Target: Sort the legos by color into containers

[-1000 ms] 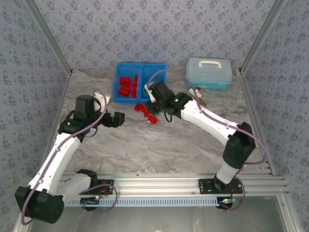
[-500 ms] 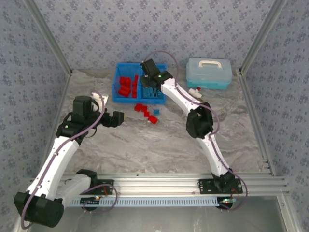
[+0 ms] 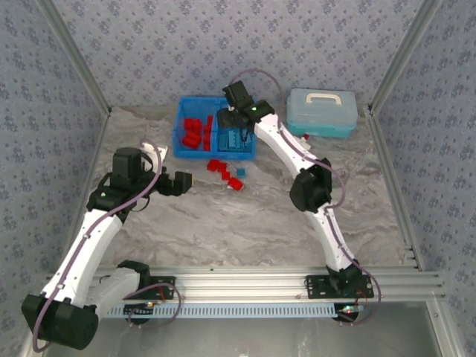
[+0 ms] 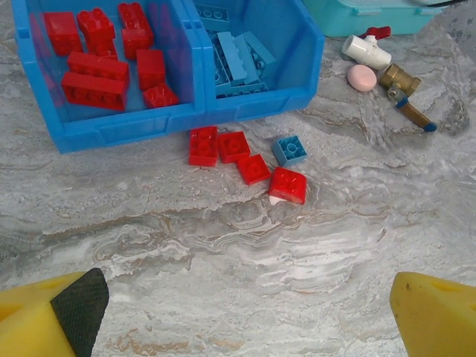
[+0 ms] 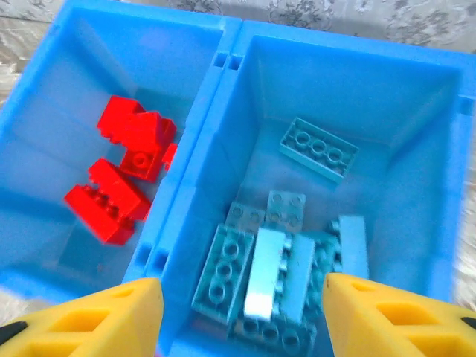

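The containers are two compartments of a blue bin (image 3: 181, 153). Red legos (image 3: 195, 134) lie in the left one and light blue legos (image 3: 232, 141) in the right one. My right gripper (image 3: 232, 119) hangs over the right compartment, open (image 5: 242, 320) with nothing between its yellow fingers (image 5: 97, 320); light blue bricks (image 5: 268, 275) lie below it. On the table in front of the bin lie several red legos (image 4: 233, 146) and one blue lego (image 4: 290, 150). My left gripper (image 3: 181, 182) stands open (image 4: 242, 320) above bare table, left of and nearer than those loose bricks.
A pale blue lidded case (image 3: 321, 111) stands to the right of the bin. In front of it lie a white valve piece (image 4: 366, 50), a pink disc (image 4: 363, 77) and a brass piece (image 4: 401, 82). Patterned walls close the table in on three sides.
My right arm has swung from the loose bricks on the table up over the bin's right compartment, and its jaws have opened there. The left arm has not moved.
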Robot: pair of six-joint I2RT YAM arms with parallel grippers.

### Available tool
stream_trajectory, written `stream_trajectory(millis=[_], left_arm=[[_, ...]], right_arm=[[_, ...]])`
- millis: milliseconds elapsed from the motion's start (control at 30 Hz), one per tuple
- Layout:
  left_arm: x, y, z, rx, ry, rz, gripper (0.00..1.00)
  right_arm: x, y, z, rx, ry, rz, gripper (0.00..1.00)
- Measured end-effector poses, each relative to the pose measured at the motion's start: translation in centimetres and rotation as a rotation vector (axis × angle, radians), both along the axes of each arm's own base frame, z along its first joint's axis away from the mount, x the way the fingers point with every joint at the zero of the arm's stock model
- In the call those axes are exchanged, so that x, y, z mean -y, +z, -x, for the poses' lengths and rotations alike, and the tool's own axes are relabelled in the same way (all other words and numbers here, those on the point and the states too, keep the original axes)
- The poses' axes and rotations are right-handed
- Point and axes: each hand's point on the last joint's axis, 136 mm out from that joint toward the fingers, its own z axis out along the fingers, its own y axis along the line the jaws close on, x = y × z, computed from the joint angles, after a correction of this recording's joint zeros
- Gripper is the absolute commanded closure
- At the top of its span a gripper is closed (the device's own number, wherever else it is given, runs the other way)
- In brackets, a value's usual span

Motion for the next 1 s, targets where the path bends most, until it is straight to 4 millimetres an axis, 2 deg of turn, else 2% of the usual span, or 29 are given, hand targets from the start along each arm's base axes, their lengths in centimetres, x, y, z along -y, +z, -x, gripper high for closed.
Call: stream_trajectory(millis=[67,200,267,333,533,667,767,1000], left_arm=[[0.1,0.1,0.0,0.002,-0.003,0.003,0.01],[0.2,0.1,0.0,0.004,-0.012,0.01,0.01],[0.4,0.2,0.1,0.004,-0.018,0.014,0.01],[0.4,0.2,0.1,0.005,-0.022,0.018,0.01],[0.6,0.0,0.1,-0.005,-0.032,0.023,0.01],[0.7,0.0,0.1,-0.006,-0.034,0.024,0.01],[0.7,0.0,0.1,-0.006,-0.034,0.025,0.01],[0.7,-0.1,0.1,-0.009,-0.034,0.023,0.01]], right_arm=[[1.5,2.1,3.3,-0.001,-0.005,-0.013,0.35],[4.4,4.1,10.5,0.002,-0.039,-0.092,0.27],[5.4,3.6,13.1,-0.018,-0.072,-0.149,0.22],[5.8,1.9,14.2,-0.055,-0.11,-0.176,0.19],[4.2,-7.6,14.1,-0.235,-0.203,-0.091,0.06],[3.5,-12.2,13.5,-0.299,-0.225,-0.004,0.08],[2.9,-13.6,12.4,-0.306,-0.232,0.022,0.13],[2.4,-15.1,11.1,-0.301,-0.243,0.051,0.26]])
